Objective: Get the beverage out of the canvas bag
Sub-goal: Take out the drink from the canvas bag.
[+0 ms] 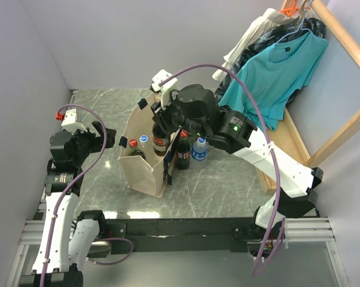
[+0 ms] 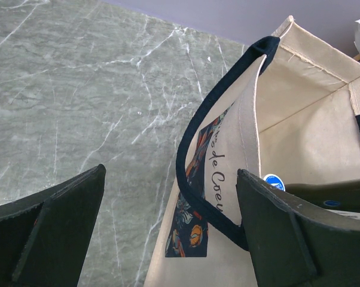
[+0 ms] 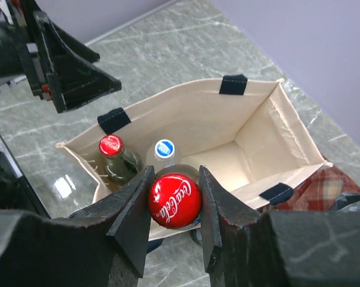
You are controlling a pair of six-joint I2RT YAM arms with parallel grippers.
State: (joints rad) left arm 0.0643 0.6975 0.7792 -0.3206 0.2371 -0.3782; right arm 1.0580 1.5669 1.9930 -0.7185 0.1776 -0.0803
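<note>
Right tool (image 3: pixel 175 176) clamps the red cap of a cola bottle (image 3: pixel 173 203), one finger pressed to each side, directly above the open mouth of the canvas bag (image 3: pixel 252 128) on the marble worktop (image 1: pixel 102 101). From the overhead camera the bottle's neck and label show above the rim. Its base appears not yet clear of the bag, so the lift looks to be partway through.

Two more drinks sit inside, a red-capped bottle (image 3: pixel 111 145) and a blue-capped bottle (image 3: pixel 164 147), side by side at the end of the bag nearer the left arm. Another cola (image 1: pixel 183 154) and a small water bottle (image 1: pixel 198 149) stand on the worktop just beside the bag's right wall. What is left, on this evidence, is to raise the held bottle free of the rim and set it down outside. The pair inside may follow.

The right arm rises from its base at the near edge, bends at a high elbow and stretches leftward over the bag, gripper nearly level. Left tool (image 1: pixel 108 139) hangs wide open, holding nothing, just beside the bag's left wall at about the height of the navy handle (image 2: pixel 192 137). In the wrist camera that handle lies between its fingers; whether a finger touches the canvas cannot be told. Its arm stands folded and upright.
</note>
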